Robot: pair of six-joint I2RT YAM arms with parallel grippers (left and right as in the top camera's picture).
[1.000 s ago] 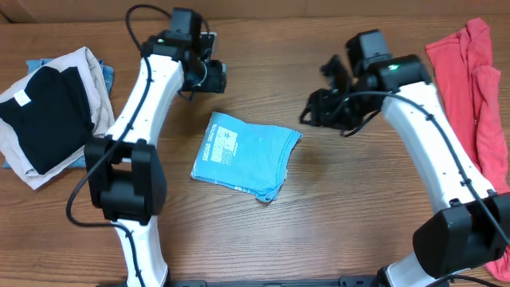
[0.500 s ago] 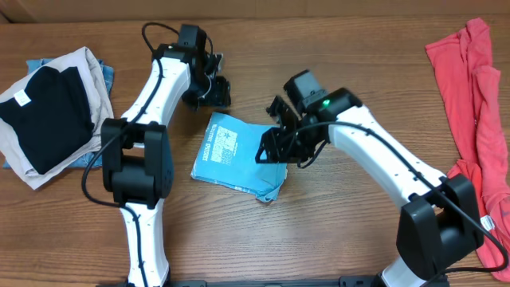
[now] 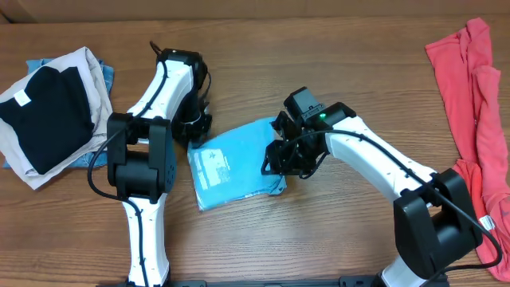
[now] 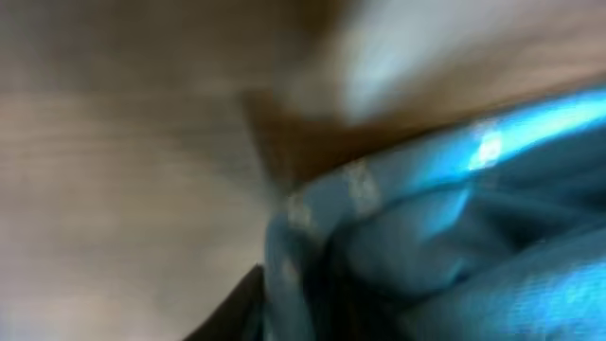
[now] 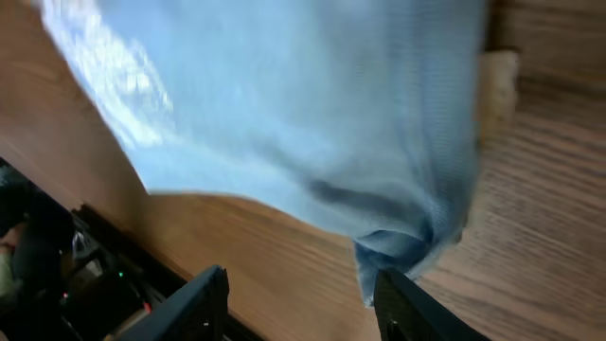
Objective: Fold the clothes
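T-shirt (image 3: pixel 235 163) lying folded mid-table (image 3: pixel 335 239) between both arms. Looking light, limp, prone to sliding, so stacked edges and corners are offering the best pinch. Right gripper (image 3: pixel 285 158) hovering at right edge, jaws apart, clamping nothing. Left gripper (image 3: pixel 194 127) crowding upper-left corner; view blurred, possibly pinching, cannot tell.

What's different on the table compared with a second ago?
Both arms swung in to the blue T-shirt: the left gripper is at its upper-left corner, the right gripper at its right edge. The shirt has turned a little. Whether either grips it is unclear. The folded pile and red garment stayed put.
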